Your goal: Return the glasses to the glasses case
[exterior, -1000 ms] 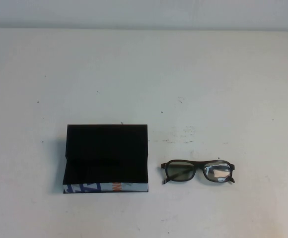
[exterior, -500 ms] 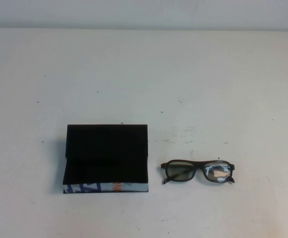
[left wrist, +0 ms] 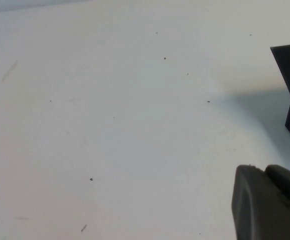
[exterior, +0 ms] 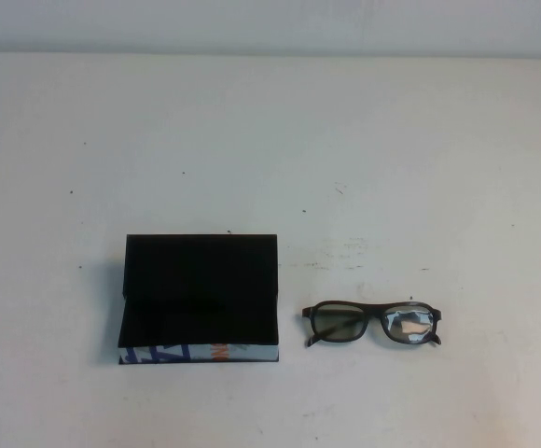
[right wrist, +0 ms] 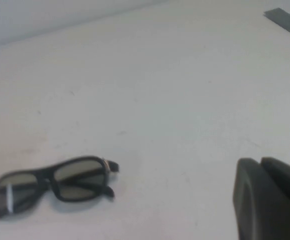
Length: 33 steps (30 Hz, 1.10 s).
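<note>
On the white bench, the case stood open toward the near left side, with its black lining showing and its flap lid raised at the far side. Its patterned blue, white and orange front edge faced the robot. The glasses lay just to the right of the case, apart from it, with the lenses reflecting some light and the arms folded behind the frame.

Neither arm appeared in the high view. The left claw showed only as a dark part at the corner of the left wrist view, above bare bench, with a corner of the case near it; it was closed and empty. The right claw showed the same way in the right wrist view, well apart from the glasses, and it was closed and empty too.
</note>
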Each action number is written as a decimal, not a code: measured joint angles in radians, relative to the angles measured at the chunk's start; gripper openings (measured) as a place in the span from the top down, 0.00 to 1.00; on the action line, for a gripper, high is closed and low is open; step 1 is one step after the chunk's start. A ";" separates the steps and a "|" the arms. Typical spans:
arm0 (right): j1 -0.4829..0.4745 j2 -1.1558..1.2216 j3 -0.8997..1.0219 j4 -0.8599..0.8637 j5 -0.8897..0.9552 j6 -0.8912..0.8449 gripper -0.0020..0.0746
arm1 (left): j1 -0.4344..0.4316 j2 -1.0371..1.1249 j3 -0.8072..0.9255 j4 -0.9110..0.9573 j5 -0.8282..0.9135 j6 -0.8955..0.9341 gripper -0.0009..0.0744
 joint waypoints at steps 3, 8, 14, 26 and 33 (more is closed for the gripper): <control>0.000 0.000 0.000 0.104 -0.063 0.000 0.99 | 0.000 0.000 0.000 0.000 0.000 0.000 0.99; 0.000 0.000 0.000 0.265 -0.179 0.000 0.99 | 0.000 0.000 0.000 0.000 0.000 0.000 0.99; 0.000 0.000 0.000 0.401 -0.249 0.000 0.99 | 0.000 0.000 0.000 0.000 0.000 -0.004 0.99; 0.000 0.225 -0.332 0.525 0.370 -0.136 0.99 | 0.000 0.000 0.000 0.000 0.000 -0.009 0.99; 0.000 0.527 -0.557 0.521 0.641 -0.326 0.99 | 0.000 0.000 0.000 0.000 0.000 -0.009 0.99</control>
